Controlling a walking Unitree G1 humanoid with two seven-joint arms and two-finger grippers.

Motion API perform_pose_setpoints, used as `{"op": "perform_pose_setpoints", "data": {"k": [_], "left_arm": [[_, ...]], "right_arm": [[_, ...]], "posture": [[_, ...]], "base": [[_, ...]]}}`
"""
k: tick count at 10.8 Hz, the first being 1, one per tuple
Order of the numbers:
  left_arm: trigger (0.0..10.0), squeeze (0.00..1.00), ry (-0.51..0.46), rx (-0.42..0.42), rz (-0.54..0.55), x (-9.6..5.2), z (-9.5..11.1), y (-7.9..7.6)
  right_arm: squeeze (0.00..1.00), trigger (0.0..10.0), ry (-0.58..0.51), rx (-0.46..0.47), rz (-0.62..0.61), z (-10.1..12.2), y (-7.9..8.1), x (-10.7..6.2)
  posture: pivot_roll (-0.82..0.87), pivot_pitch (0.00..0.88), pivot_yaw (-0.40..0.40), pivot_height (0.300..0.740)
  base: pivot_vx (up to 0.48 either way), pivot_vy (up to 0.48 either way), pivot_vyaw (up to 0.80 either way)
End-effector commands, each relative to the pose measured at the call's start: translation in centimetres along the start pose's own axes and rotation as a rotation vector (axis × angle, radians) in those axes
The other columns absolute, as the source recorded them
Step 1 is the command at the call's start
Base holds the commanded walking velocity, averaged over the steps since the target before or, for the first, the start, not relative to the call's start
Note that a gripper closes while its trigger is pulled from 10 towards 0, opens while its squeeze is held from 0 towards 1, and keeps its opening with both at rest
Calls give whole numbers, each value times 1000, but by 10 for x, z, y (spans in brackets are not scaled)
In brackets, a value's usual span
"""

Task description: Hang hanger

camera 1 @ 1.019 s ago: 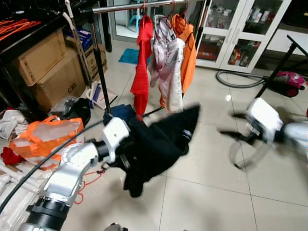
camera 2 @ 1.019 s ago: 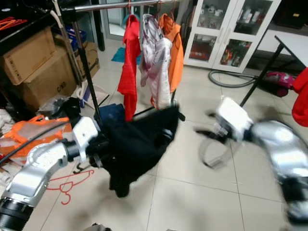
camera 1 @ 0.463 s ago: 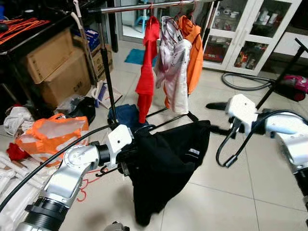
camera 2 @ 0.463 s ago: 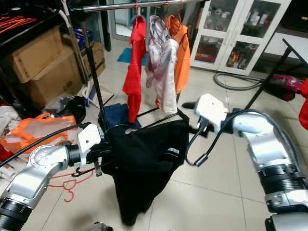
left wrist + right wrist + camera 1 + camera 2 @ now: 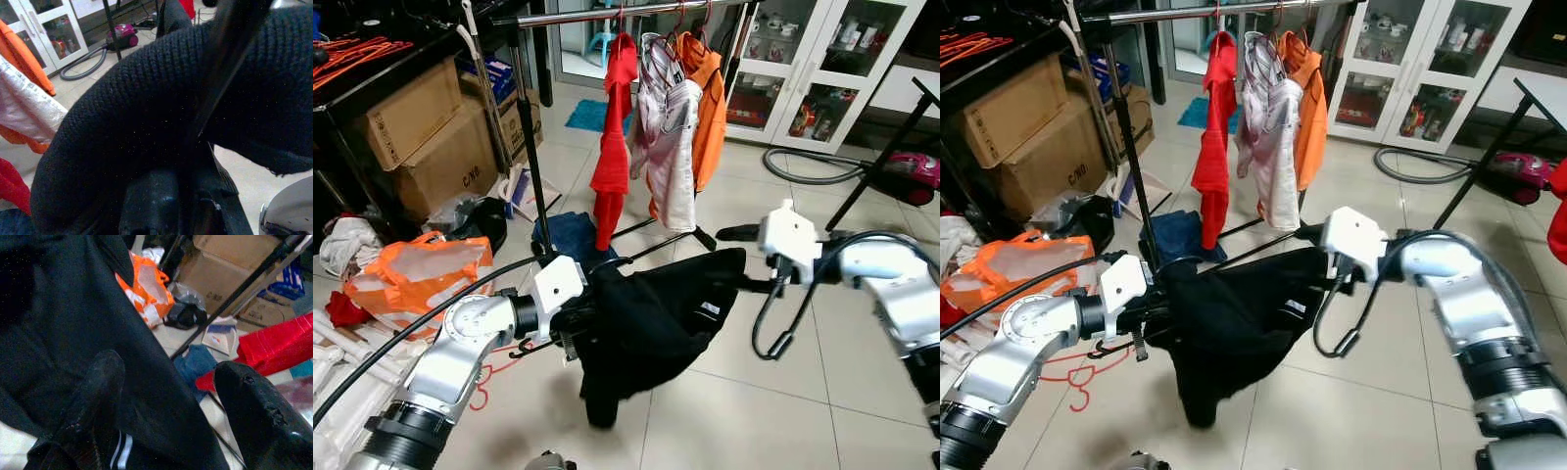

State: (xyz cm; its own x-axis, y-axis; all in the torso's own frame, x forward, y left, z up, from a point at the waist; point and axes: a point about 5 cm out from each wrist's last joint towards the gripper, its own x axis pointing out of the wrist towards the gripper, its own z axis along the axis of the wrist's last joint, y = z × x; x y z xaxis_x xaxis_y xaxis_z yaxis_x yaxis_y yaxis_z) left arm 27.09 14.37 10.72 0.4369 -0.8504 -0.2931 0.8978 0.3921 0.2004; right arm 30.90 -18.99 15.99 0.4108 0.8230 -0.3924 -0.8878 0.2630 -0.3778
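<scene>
1. Behind, across the tiled floor: clothes rail (image 5: 607,14) carrying red, white and orange garments, well apart from both hands.
2. Midway: black garment (image 5: 651,318) on its hanger, sagging; likely soft, light, floppy, best gripped at the stiff hanger.
3. Left hand (image 5: 570,328) clamped on it.
4. Right hand (image 5: 166,396) spread wide beside the cloth.

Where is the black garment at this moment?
In the eye views the black garment hangs low at centre, stretched between the left gripper and the right gripper, above the tiled floor and in front of the clothes rail.
</scene>
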Motion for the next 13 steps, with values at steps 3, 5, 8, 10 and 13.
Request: {"op": "perform_pose_setpoints", "data": {"k": [3,5,8,10,13], "left_arm": [[10000,0,-44,45,-40,9,13,-1],[10000,0,-56,50,-46,12,16,-1],[10000,0,-58,47,-41,12,16,-1],[10000,0,-58,45,-41,12,16,-1],[10000,0,-52,46,-42,11,14,-1]], "right_arm": [[0,10000,-5,-16,-12,-1,-1,17],[0,0,-13,-10,-21,-3,2,27],[0,0,-10,19,-36,-10,1,24],[0,0,2,28,-38,-13,2,20],[0,0,85,15,-11,-24,3,4]], "posture": [[-36,1,-22,740],[-34,0,-25,740],[-36,1,-29,740],[-41,1,-29,740],[-44,3,-29,740]], "base": [[0,0,0],[0,0,0],[0,0,0],[0,0,0],[0,0,0]]}}
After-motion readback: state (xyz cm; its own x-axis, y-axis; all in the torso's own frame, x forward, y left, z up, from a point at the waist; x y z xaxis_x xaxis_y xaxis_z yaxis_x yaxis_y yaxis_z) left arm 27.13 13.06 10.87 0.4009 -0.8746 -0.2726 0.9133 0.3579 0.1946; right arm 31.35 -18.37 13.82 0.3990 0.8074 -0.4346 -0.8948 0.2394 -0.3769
